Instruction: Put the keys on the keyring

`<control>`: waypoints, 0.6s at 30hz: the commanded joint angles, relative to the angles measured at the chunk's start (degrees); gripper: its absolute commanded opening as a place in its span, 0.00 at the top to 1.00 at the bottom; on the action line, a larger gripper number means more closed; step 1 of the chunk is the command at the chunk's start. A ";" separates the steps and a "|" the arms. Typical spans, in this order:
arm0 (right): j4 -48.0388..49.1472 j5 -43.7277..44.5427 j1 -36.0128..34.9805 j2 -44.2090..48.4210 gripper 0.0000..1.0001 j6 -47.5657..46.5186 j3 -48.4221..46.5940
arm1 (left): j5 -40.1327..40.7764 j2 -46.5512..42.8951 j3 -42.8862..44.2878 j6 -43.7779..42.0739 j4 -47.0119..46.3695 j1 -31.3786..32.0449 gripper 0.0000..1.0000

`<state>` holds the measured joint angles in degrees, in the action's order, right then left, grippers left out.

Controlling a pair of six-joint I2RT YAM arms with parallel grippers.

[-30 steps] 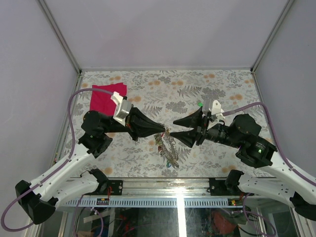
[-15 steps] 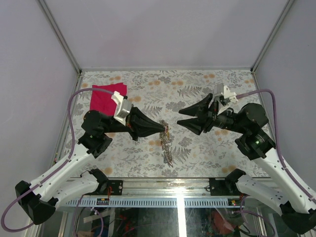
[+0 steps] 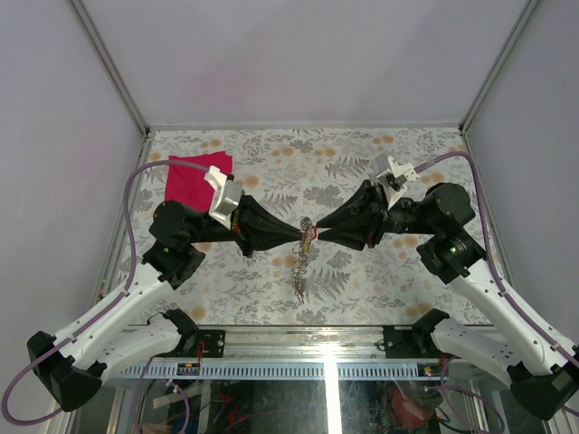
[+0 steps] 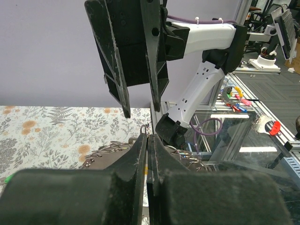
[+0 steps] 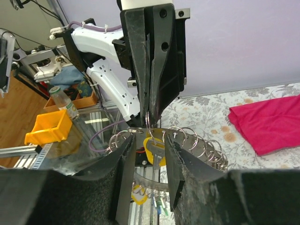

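Right gripper (image 3: 318,233) has swung in to the left gripper (image 3: 298,235), whose jaws clamp the keyring (image 3: 303,260) hanging above mid-table, while its own jaws flank a yellow-headed key (image 5: 154,151), perhaps not yet gripped, so threading remains.

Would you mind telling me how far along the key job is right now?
Midway, I'd say. Done: the left fingers are shut on the keyring, other keys dangling beneath. In hand: the right fingers bracket a yellow-headed key, gap showing. Left: working that key onto the ring.
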<state>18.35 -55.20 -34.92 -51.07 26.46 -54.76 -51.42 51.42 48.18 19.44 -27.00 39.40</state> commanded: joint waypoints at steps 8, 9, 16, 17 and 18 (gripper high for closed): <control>2.23 -2.63 -1.12 -2.73 0.64 1.68 -0.16 | 1.31 -0.35 3.00 -0.62 -3.63 0.25 1.00; 2.22 -2.57 -1.52 -2.98 0.65 1.53 -0.35 | 1.34 -0.30 2.94 -0.70 -3.60 0.24 1.00; 0.42 -1.96 -4.54 -3.95 0.74 -0.61 -1.19 | 1.66 -0.45 3.06 -1.16 -2.88 0.21 1.00; 0.36 -1.87 -4.74 -3.99 0.77 -0.57 -1.14 | 1.75 -0.41 3.07 -1.16 -2.89 0.24 1.00; 0.26 -1.70 -4.80 -3.91 0.80 -0.63 -1.18 | 1.76 -0.39 2.99 -1.16 -2.90 0.27 1.00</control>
<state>18.04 -56.60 -38.65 -54.81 26.89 -54.41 -51.37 51.57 48.31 19.35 -26.70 39.40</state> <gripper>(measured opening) 0.248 0.014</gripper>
